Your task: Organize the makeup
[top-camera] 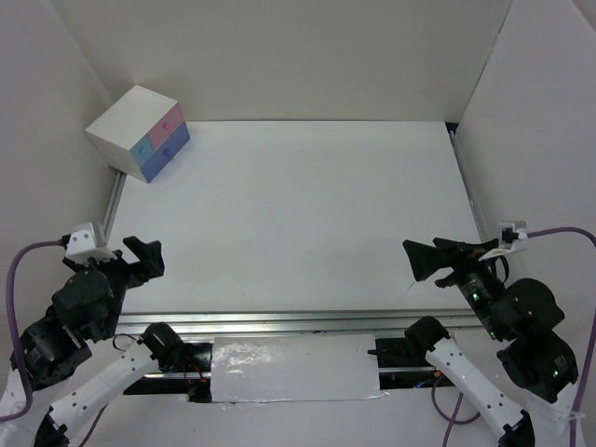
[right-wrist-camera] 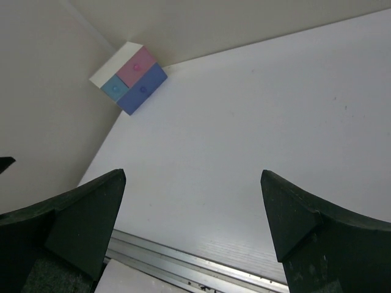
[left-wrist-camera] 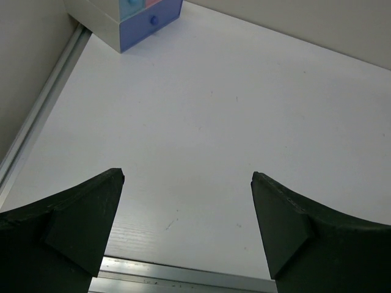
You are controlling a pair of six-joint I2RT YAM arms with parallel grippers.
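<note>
No makeup showed in any of the three views, so where it lay could not be told. The drawer box (top-camera: 140, 130) sat with its pink, teal and blue drawers shut, and the items may well have been inside it, which would put the task at or near its end.

The left hand (top-camera: 147, 259) hung well apart from the drawer box, on its near side above the table (top-camera: 307, 214). Its fingers stood wide apart and held nothing. The right hand (top-camera: 416, 261) was far to the right of the drawer box and also nearer. It was spread just as wide and was empty too.

With nothing in reach of either hand, the next move probably called for no grasp, only a check that every drawer sat flush.
</note>
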